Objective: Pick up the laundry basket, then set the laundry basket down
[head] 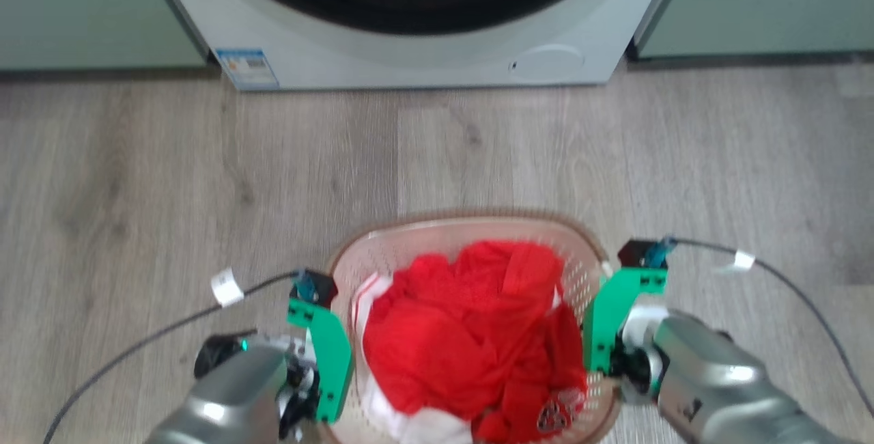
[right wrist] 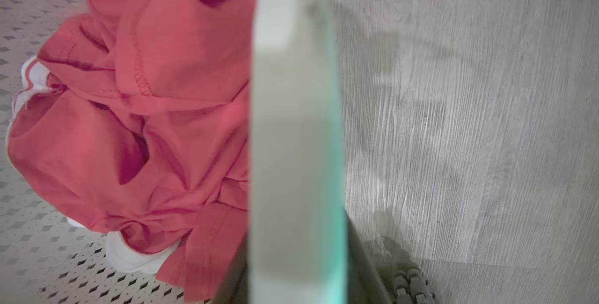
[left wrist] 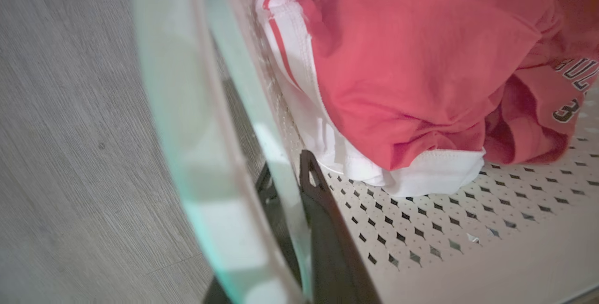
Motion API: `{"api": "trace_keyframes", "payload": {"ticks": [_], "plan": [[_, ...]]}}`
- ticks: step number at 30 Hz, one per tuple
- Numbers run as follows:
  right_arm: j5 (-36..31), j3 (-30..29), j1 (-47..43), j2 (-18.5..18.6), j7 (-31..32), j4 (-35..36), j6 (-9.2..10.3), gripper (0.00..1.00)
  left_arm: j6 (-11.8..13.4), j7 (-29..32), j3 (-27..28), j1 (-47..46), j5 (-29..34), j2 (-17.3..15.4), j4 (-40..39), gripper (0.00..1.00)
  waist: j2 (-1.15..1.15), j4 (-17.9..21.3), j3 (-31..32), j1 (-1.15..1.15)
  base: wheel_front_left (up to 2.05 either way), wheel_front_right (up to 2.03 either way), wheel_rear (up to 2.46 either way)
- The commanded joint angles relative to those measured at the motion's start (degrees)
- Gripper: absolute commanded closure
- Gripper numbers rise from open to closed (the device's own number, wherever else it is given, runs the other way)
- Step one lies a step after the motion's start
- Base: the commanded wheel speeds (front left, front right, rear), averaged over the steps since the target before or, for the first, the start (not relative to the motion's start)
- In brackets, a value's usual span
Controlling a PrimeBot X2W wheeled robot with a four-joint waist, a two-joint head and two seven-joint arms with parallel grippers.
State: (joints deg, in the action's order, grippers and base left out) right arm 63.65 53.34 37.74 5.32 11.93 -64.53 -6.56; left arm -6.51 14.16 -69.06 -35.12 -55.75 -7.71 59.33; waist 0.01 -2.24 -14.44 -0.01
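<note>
The laundry basket (head: 464, 220) is cream with perforated walls and a brown rim, and lies low in the head view on the wooden floor side of the washing machine. Red and white clothes (head: 471, 335) fill it. My left gripper (head: 329, 362) is shut on the basket's left rim. In the left wrist view one dark finger (left wrist: 323, 210) lies inside the perforated wall (left wrist: 444, 229) and the other outside the blurred rim (left wrist: 210, 154). My right gripper (head: 604, 335) is shut on the right rim (right wrist: 295, 154). I cannot tell whether the basket touches the floor.
A white front-loading washing machine (head: 423, 54) stands straight ahead, with pale green cabinets (head: 82, 7) on both sides. Grey wooden floor (head: 205, 171) lies open between the machine and the basket. Black cables (head: 157, 335) trail from both wrists.
</note>
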Motion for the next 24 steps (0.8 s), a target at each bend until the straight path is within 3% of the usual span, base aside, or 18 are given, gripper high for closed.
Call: {"api": "trace_keyframes", "payload": {"ticks": [1, 12, 24], "plan": [[0.5, 0.6, 0.7, -2.4, -0.1, 3.7, -0.92, 1.00, -1.0, 0.2, -0.7, 0.0, 0.4, 0.6, -2.9, 1.00, -0.01, 0.4, 2.0, 0.01, 0.00, 0.00, 0.00], [3.0, 2.9, -4.6, -2.4, 1.0, 5.6, -0.92, 1.00, -1.0, 0.7, -1.7, 4.8, -0.9, 0.6, -3.8, 1.00, -0.01, 1.8, 7.8, 0.01, 0.00, 0.00, 0.00], [4.2, 3.7, -5.3, -2.4, 0.5, 5.0, -0.92, 1.00, -0.3, 0.3, -1.5, 5.3, -1.5, 0.2, -4.2, 1.00, -0.01, 1.1, 8.7, 0.01, 0.00, 0.00, 0.00]]}}
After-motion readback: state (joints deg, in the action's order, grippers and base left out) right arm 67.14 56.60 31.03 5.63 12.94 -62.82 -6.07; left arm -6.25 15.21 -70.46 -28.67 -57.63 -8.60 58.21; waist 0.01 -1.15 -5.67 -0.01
